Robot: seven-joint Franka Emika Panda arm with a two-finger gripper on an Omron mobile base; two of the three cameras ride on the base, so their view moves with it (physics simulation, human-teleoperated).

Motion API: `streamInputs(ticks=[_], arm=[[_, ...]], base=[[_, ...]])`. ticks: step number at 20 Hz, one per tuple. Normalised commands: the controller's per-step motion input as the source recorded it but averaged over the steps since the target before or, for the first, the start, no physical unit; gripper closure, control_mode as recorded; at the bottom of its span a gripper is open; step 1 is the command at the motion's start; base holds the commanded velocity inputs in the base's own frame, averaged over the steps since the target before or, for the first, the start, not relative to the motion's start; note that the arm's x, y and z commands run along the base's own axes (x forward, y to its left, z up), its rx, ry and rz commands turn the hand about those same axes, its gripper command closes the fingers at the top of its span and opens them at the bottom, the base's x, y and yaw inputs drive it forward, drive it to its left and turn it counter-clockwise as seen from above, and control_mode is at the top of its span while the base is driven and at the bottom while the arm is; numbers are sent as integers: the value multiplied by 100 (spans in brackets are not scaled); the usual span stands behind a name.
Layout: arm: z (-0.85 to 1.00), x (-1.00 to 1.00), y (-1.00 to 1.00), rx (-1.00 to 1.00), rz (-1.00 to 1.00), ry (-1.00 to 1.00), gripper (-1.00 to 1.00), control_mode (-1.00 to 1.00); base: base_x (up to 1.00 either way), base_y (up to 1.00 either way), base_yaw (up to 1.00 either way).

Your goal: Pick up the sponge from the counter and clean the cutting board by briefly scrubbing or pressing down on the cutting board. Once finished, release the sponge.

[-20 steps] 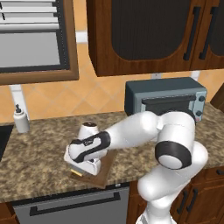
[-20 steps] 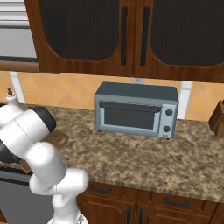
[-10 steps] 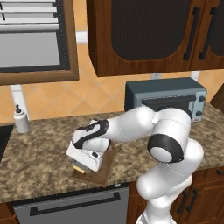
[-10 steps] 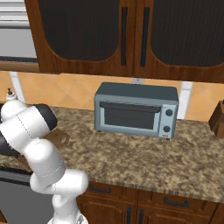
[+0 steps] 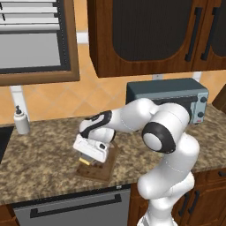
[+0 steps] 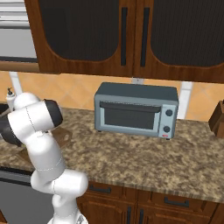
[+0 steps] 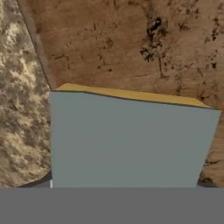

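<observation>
The sponge [image 7: 127,140], grey-blue on top with a yellow base edge, looms close in the hand view, over the near edge of the dark brown, stained cutting board [image 7: 131,43]. Speckled counter [image 7: 17,109] shows to its left. From the left base view, my gripper [image 5: 88,156] points down over the cutting board [image 5: 105,167], shut on the sponge [image 5: 84,161], whose yellow edge peeks out under the hand. The fingertips are hidden by the sponge. I cannot tell whether the sponge touches the board. A corner of the cutting board [image 6: 65,136] shows behind the arm in the right base view.
A grey toaster oven [image 5: 172,95] [image 6: 136,109] stands at the back of the counter [image 5: 39,150], right of the board. A white soap bottle [image 5: 20,121] sits far left by the wall. A knife block [image 6: 217,120] is at the far right. Wall cabinets hang overhead.
The hand stays over the cutting board with the sponge, but has moved back from the counter's front edge and a little right. The arm's elbow has swung a little to the left.
</observation>
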Motion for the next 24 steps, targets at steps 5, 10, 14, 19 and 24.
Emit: streamInputs(ticks=[5, 10, 14, 19, 24], arm=[[-40, 51, -88, 3, 10, -23, 100, -100], [18, -20, -45, 1, 2, -9, 100, -100], [43, -91, -2, -3, -7, 5, 100, -100], [31, -31, 0, -1, -7, 24, 100, -100], [-26, -41, 2, 0, -16, 3, 100, -100]], base=[[0, 0, 0], [0, 0, 0], [0, 0, 0], [0, 0, 0], [0, 0, 0]])
